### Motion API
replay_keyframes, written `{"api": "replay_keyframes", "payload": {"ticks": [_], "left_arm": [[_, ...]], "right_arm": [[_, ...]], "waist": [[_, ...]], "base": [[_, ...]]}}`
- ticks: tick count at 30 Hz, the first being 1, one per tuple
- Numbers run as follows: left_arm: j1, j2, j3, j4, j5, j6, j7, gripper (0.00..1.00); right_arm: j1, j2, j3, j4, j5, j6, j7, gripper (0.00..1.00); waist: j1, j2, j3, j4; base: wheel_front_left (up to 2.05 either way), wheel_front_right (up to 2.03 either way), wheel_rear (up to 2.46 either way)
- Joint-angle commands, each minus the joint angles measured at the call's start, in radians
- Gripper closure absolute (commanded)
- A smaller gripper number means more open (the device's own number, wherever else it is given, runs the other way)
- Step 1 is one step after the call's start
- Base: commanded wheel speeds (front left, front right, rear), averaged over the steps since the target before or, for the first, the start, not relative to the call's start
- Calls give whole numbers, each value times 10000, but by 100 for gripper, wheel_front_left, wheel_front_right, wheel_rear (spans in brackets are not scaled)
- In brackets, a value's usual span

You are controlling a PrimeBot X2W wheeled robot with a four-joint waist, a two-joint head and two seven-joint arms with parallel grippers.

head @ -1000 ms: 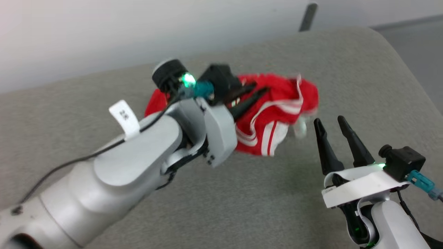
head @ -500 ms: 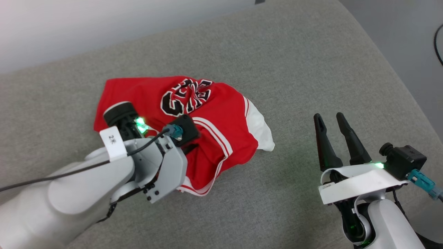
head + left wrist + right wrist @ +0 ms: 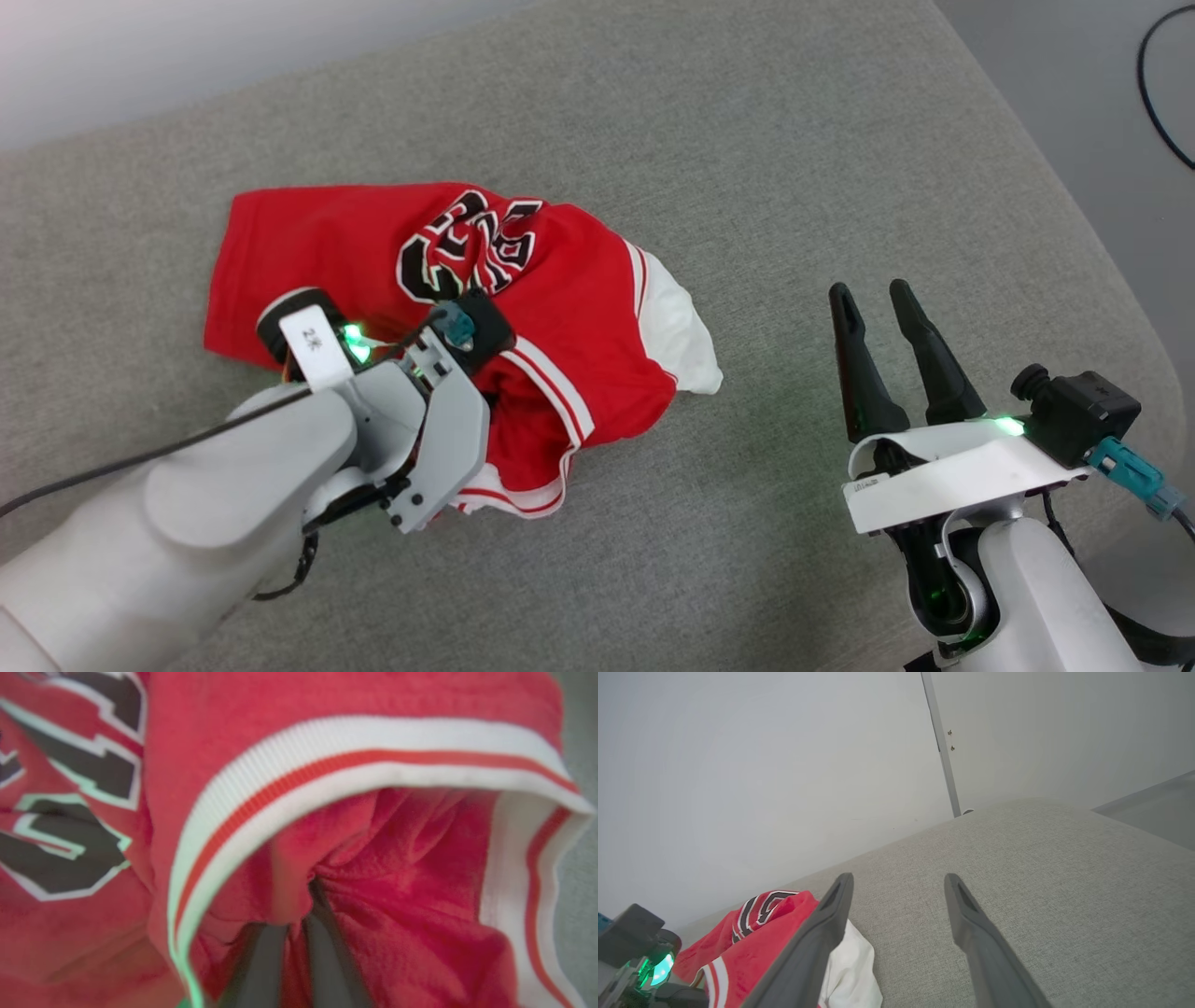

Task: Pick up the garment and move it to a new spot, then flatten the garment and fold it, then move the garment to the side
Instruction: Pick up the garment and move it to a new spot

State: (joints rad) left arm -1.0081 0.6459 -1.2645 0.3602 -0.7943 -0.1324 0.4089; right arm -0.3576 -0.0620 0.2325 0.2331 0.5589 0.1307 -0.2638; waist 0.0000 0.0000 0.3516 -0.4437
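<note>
Left fingers (image 3: 268, 961) pressed together, pinching garment (image 3: 392, 233) fold inside striped trim (image 3: 289, 774). Garment bunched left of centre on grey cushion (image 3: 840, 140), lettering up. Right fingers (image 3: 861, 373) spread, empty, toward right edge. I judge the step is relocation. Next: release, flatten two-handed.

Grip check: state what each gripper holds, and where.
Left gripper, jaws shut, pinches the red sleeveless jersey by bunched fabric inside its white-striped opening. Right gripper holds nothing.

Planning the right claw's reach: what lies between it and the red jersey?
Only bare grey upholstery: in the head view, the stretch from the right claw to the white edge of the jersey holds nothing else.
</note>
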Motion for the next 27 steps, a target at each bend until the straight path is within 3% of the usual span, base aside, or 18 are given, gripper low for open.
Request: {"api": "replay_keyframes", "payload": {"ticks": [1, 8, 9, 11, 12, 18, 27], "left_arm": [[590, -18, -301, 465, -1, 38, 186, 100], [546, -298, -305, 771, -129, 41, -307, 100], [469, -343, -287, 773, -227, 40, -503, 84], [365, -447, -256, 644, -294, 28, -796, 41], [313, -507, -240, 571, -397, 28, -970, 4], [-205, -699, -152, 151, -1054, 26, -2304, 0], [377, -552, -47, -264, -3775, 26, -4500, 0]], "right_arm": [[5, 24, 1, 6, 53, 1, -9, 0], [132, -102, -84, 113, -101, 1, -9, 0], [158, -155, -83, 127, -132, 1, -9, 0], [231, -257, -74, 154, -184, 1, -9, 0], [253, -327, -96, 169, -232, 1, -7, 0], [480, -721, -95, 272, -412, 1, -9, 0], [931, -1203, -153, 464, -602, 1, -9, 0]], "waist": [[0, 0, 54, -52], [0, 0, -223, 304], [0, 0, -316, 419], [0, 0, -531, 680], [0, 0, -648, 833], [0, 0, -1308, 1750], [0, 0, -2078, 2909]], "base": [[0, 0, 0], [0, 0, 0], [0, 0, 0], [0, 0, 0], [0, 0, 0], [0, 0, 0], [0, 0, 0]]}}
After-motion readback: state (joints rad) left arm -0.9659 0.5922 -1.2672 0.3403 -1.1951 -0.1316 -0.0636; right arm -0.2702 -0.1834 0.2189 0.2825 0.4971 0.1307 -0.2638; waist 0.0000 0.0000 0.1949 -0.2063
